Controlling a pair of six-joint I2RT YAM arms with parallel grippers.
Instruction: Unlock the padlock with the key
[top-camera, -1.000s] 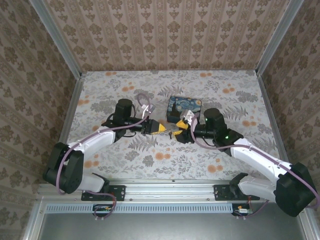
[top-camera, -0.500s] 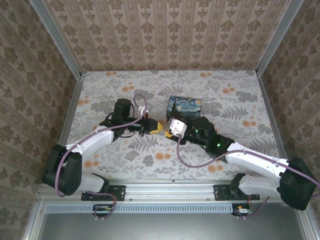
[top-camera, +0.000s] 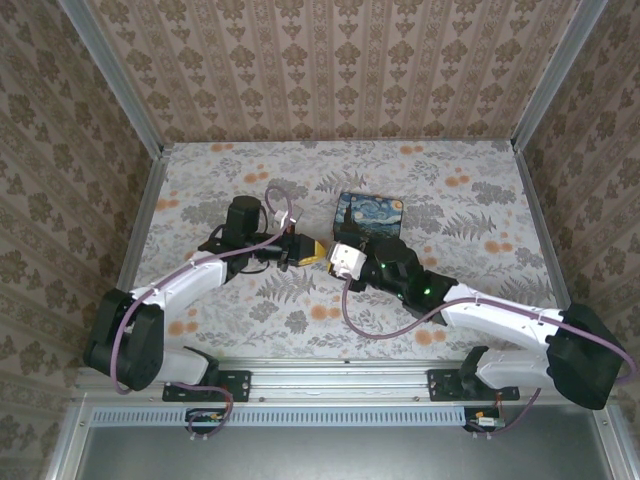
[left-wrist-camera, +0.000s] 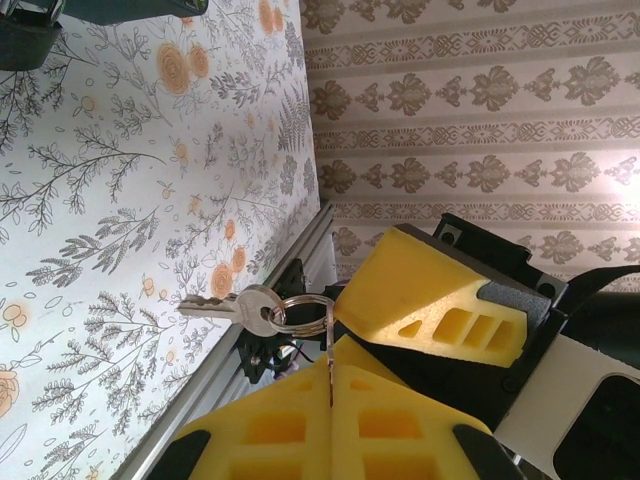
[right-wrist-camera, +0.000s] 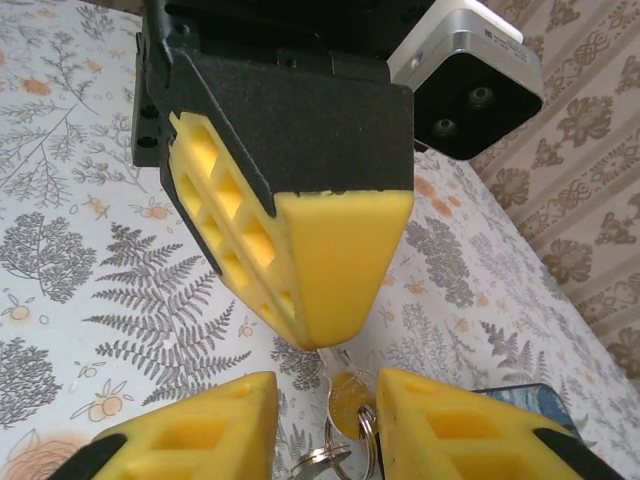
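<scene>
light, stiff, slick key (right-wrist-camera: 347, 405) hangs low in frame from the clamped left gripper (left-wrist-camera: 330, 385); right gripper (right-wrist-camera: 327, 392), jaws apart, should pinch its flat bow.

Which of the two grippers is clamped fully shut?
The left gripper: its yellow fingers meet with no gap, pinching the keys. On the right gripper the fingers stand apart, either side of them.

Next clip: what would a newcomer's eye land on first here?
Centre stage, yellow foam: the left claw, shut on a key ring with a silver key sticking out sideways, meets the right claw nose to nose, which stands open around a dangling key. Behind them lies a Starry Night patterned box.
</scene>
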